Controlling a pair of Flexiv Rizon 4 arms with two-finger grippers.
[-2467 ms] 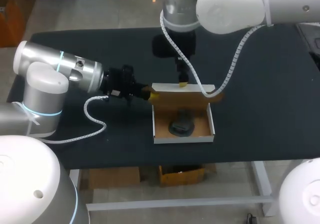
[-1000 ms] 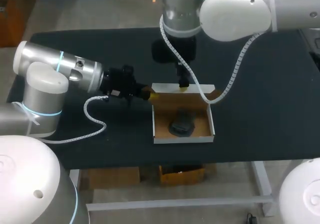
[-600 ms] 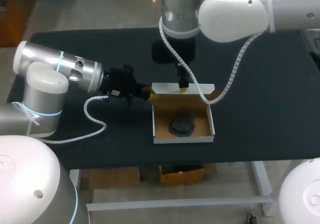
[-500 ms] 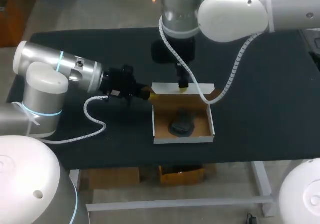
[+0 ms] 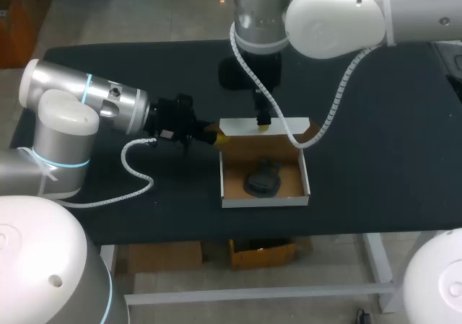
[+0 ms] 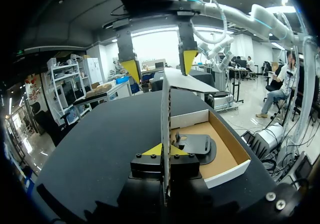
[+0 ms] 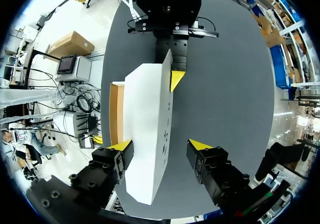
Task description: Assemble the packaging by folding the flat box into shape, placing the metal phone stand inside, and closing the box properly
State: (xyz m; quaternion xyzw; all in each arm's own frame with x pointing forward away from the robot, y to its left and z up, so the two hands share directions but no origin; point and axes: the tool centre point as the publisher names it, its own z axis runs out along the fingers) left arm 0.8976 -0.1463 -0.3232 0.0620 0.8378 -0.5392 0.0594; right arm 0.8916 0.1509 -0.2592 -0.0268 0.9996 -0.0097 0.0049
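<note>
The open cardboard box [image 5: 229, 174] lies in the middle of the table, with the dark metal phone stand [image 5: 263, 179] lying inside it. My left gripper [image 5: 219, 138] is shut on the left edge of the box's upright lid, its yellow tips on either side of the card. My right gripper [image 5: 263, 125] hangs over the box's far side. It is open, and the raised white lid flap [image 7: 147, 129] stands between its fingers, close to one finger [image 7: 120, 145] and apart from the other. Seen from the left wrist, the stand [image 6: 196, 145] lies just past the held lid.
A brown side flap [image 5: 310, 134] sticks out at the box's back right corner. Black table [image 5: 375, 143] surface spreads to the right of the box and in front of it. My left arm's cable [image 5: 137, 176] loops over the table at the left.
My right arm has shifted very slightly over the lid flap. The left arm and the box have kept still.
</note>
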